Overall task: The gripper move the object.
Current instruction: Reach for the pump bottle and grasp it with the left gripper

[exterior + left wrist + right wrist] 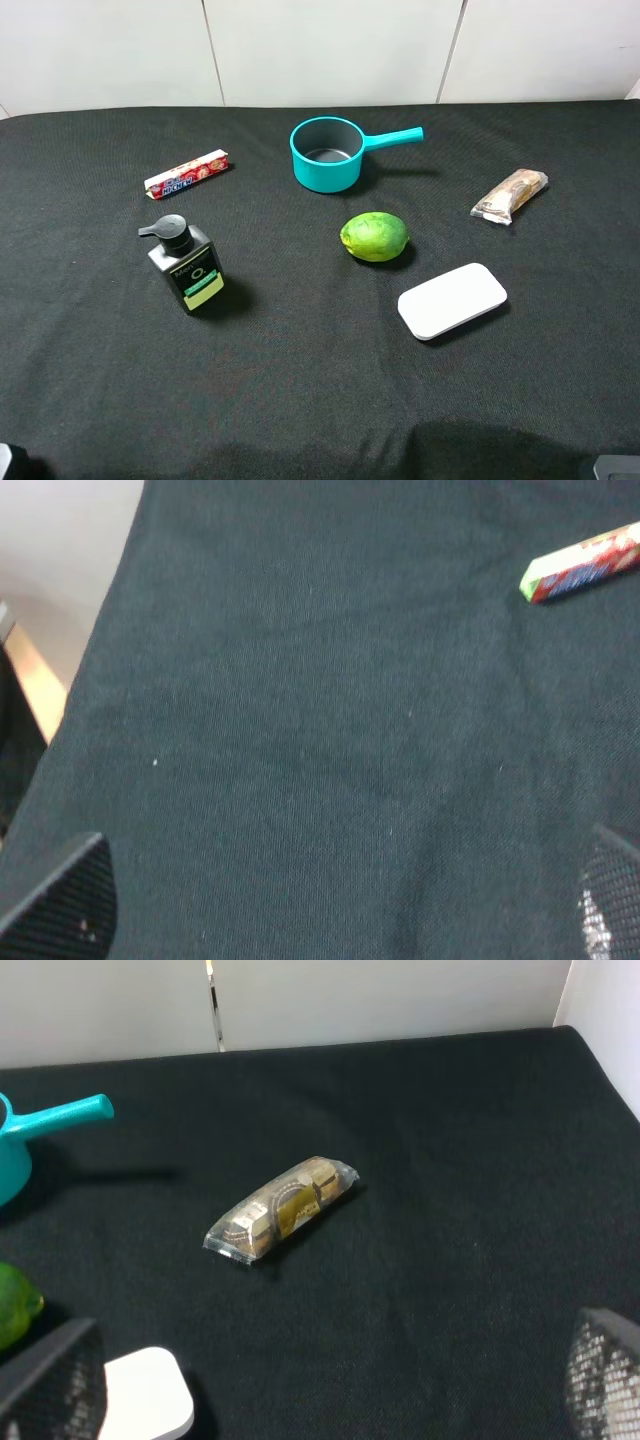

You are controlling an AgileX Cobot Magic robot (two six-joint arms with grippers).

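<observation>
Dark grey, the square pump bottle (186, 268) with a green label stood left on the black cloth surface (300, 400), nearer the left tool (335, 910), its jaws apart.

Soft, even light over the matte black cloth (320, 400), white wall (320, 50) bright behind.
Overhead view is crisp: pump bottle (187, 265), teal pot (327, 153) and white case (452, 300) each throw a faint shadow to their right, so light comes from the left. Left wrist view runs soft and bluish, the candy pack (582, 568) smeared. Right wrist view is sharper, small glints on the snack wrapper (282, 1210).
</observation>
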